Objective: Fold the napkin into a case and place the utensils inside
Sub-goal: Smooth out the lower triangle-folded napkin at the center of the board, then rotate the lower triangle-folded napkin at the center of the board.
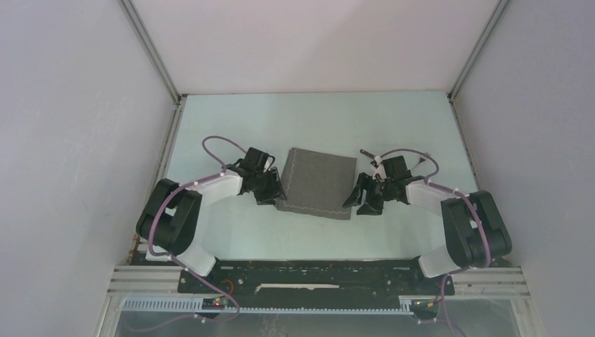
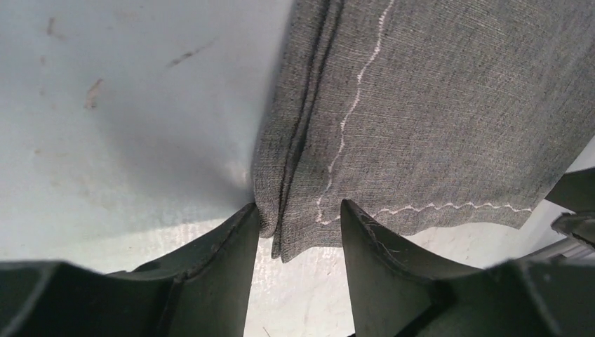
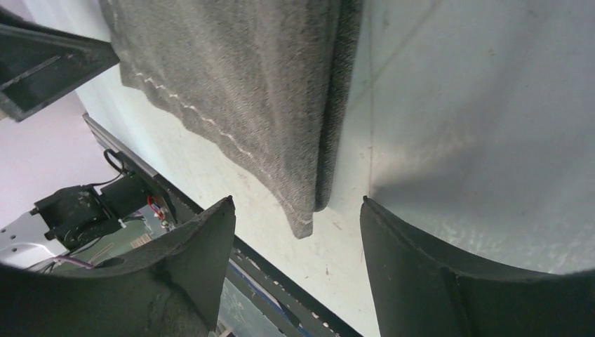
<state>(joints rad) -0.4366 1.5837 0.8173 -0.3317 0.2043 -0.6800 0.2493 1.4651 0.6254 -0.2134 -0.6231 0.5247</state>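
One grey napkin [image 1: 318,181] is lying folded in layers in the middle of the table [image 1: 231,126]. Two claws are sitting at its near corners, the left claw [image 1: 273,189] holding its fingers apart around the left corner and the right claw [image 1: 359,200] holding its fingers apart just beside the right corner. A thin bit of the utensils [image 1: 368,152] is poking out behind the right arm, too small to count, and a pale wavy stitch line is running near the napkin's edges.
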